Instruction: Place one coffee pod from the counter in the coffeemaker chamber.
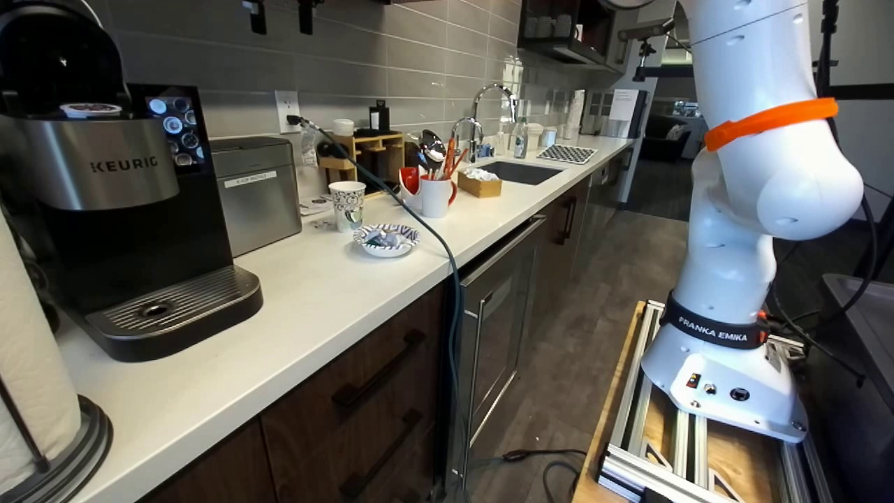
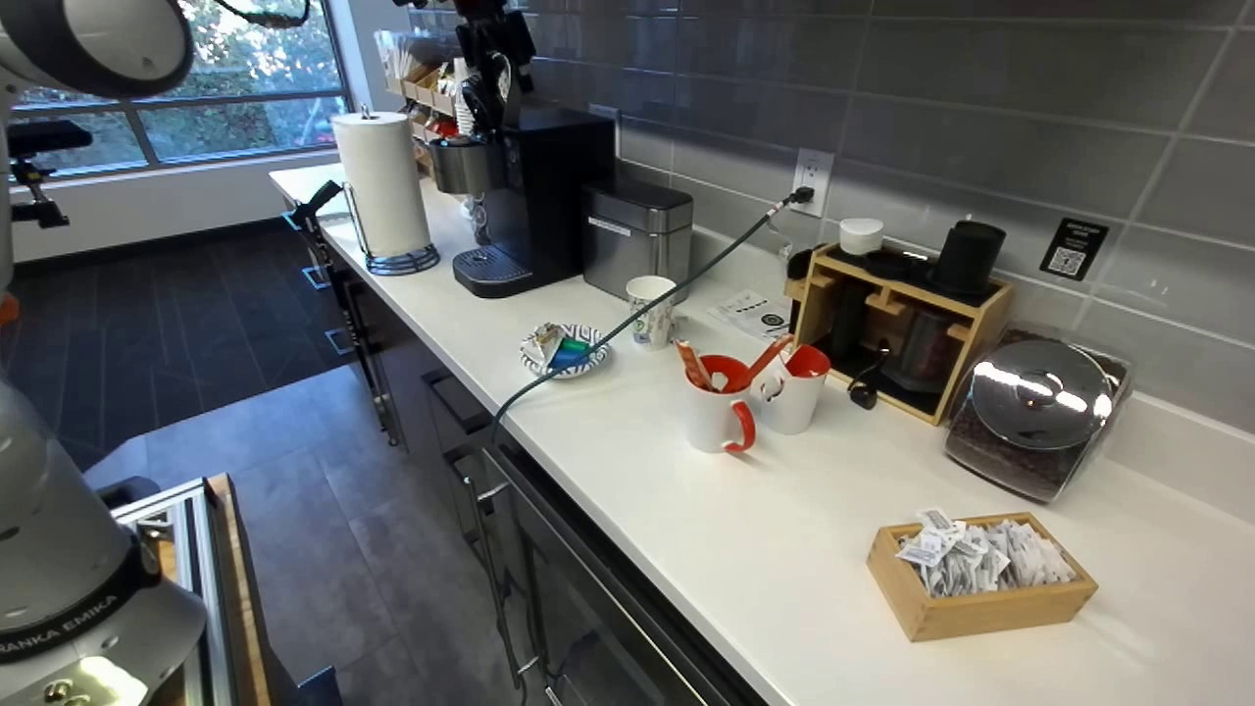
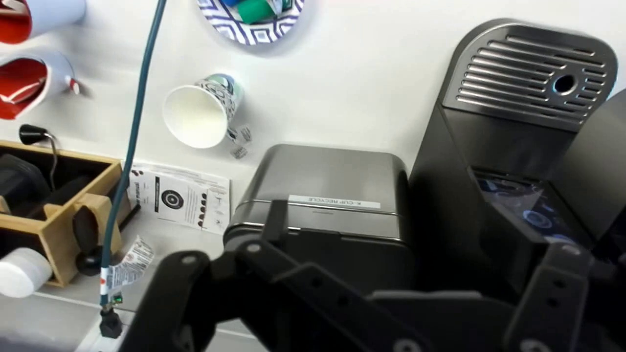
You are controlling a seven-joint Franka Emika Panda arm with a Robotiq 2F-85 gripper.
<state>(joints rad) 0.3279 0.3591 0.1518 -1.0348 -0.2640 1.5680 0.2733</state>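
The coffee pod point(image 1: 91, 110) sits in the open coffeemaker chamber point(image 1: 42, 110), its whitish rim and printed lid showing just above the silver band. The lid of the black Keurig machine point(image 1: 133, 237) is raised. The machine also shows in an exterior view point(image 2: 559, 196) and, partly cut off, in the wrist view point(image 3: 450, 220). It stands on the white counter point(image 1: 300, 293). My gripper point(image 1: 282, 19) is open and empty. It hangs at the top edge, apart from the pod, and shows high near the machine in an exterior view point(image 2: 495, 49). Its fingers are spread in the wrist view point(image 3: 425, 239).
A steel recycle bin point(image 3: 323, 181) stands beside the machine. A paper cup point(image 3: 200, 112), a patterned plate point(image 1: 385, 241) with packets and mugs point(image 2: 721, 407) stand farther along. A cable point(image 1: 391, 185) runs from the outlet across the counter. A paper towel roll point(image 2: 382, 186) stands on the machine's far side.
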